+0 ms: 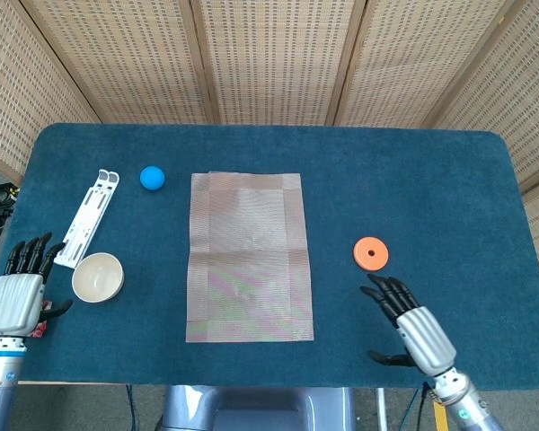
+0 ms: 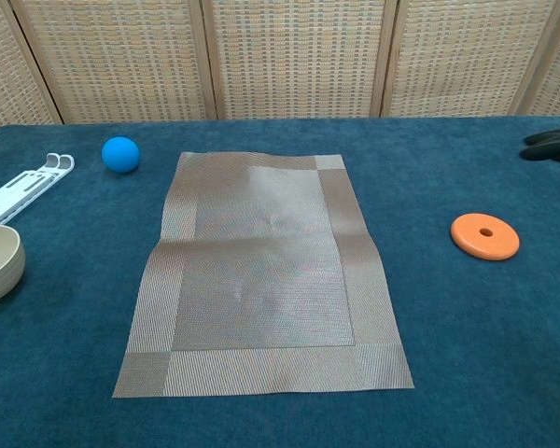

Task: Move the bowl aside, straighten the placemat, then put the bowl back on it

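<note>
Mat (image 1: 249, 257) is laid flat at table (image 1: 431, 171) centre, long side running near-to-far, edges approx. square w/ table; slight ripples are seen across its middle in chest view. Nothing is set on it.

Bowl (image 1: 98, 277) is placed upright on the cloth well left of mat, not touching it; the near end of a white rack (image 1: 87, 218) is just beside its far rim.

Left hand (image 1: 16, 294) is held at near-left table edge, just left of bowl, not touching it; fingers are spread, nothing gripped.

Right hand (image 1: 411, 326) is held over near-right area, between mat and table edge, fingers splayed toward an orange disc (image 1: 370, 253), empty; contact w/ disc is not seen.

Blue ball (image 1: 152, 177) is noted far-left, near mat's far-left corner.
</note>
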{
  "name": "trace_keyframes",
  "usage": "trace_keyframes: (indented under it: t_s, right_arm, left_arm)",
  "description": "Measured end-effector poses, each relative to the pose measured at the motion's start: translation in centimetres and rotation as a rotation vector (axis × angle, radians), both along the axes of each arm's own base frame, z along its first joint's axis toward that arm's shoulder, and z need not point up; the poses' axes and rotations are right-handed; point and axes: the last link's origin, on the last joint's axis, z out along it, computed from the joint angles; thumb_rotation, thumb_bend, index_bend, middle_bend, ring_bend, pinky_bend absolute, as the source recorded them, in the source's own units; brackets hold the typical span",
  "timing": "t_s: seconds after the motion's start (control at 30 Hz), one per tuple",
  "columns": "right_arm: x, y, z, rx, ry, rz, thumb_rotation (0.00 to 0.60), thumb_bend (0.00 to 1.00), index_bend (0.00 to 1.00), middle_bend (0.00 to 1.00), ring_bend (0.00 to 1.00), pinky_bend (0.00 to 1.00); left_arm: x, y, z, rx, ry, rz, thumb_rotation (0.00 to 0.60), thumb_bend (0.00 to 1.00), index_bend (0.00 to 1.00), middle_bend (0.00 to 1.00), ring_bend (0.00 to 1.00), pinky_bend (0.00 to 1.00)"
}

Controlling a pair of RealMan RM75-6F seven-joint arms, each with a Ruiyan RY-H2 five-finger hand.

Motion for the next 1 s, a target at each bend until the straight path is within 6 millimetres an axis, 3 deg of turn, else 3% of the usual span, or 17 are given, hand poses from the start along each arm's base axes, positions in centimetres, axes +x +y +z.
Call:
trace_keyframes:
  t_s: [0.2,0.4,0.63,1.0]
  right_arm:
    - [3.6,-0.9,-3.1,0.022,-0.031,0.041,0.6,0.09,0.14,0.0,0.0,0.0]
    - [5.6,-2.1,-5.7,0.037,-0.048,0.016,0.6,0.09,0.14,0.0,0.0,0.0]
    - [6.3,-2.3,-8.3,0.071,-0.023,-0.012,0.6,0.09,0.14,0.0,0.0,0.0]
    - [5.9,-2.5,-10.8,0.096,0.04,-0.063,0.6,0.09,0.1,0.0,0.0,0.0]
  left_arm:
    - [-0.2,0.2,0.1,-0.002,-0.008,0.008,0.6,0.11,0.11,0.0,0.0,0.0]
    - [-0.4,0.5,0.1,-0.001,-0.016,0.018,0.6,0.11,0.11,0.0,0.0,0.0]
    - [-0.5,0.6,0.0,-0.007,-0.015,0.02,0.6,0.11,0.11,0.0,0.0,0.0]
    - [-0.6,0.7,-0.1,-0.006,-0.021,0.02,0.6,0.11,0.11,0.0,0.0,0.0]
